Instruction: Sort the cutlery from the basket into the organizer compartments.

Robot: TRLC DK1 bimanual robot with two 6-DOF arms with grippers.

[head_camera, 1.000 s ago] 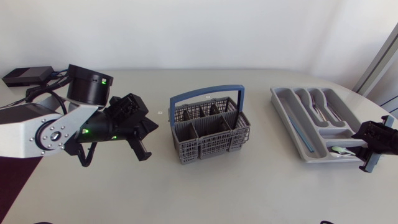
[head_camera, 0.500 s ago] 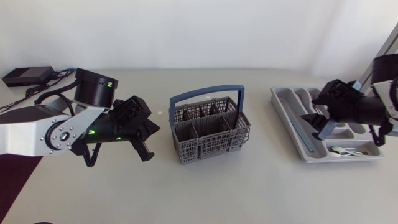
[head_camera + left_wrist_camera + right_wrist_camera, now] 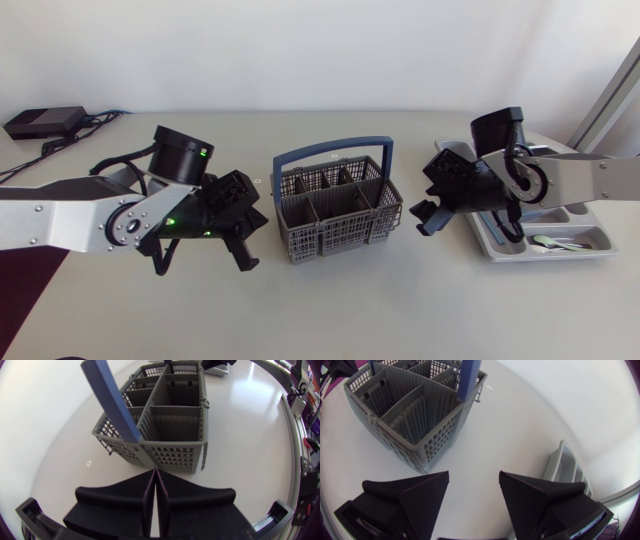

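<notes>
Table (image 3: 320,310) holds basket (image 3: 337,205), long axis left-right — left claw (image 3: 155,477) pressed together, right claw (image 3: 474,480) spread.

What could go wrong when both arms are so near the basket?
The right arm has open jaws close beside the basket; reaching in, they could bump its wall or the upright blue handle and shove it. The left arm waits close on the other side, jaws shut, so the arms could clash above it.
</notes>
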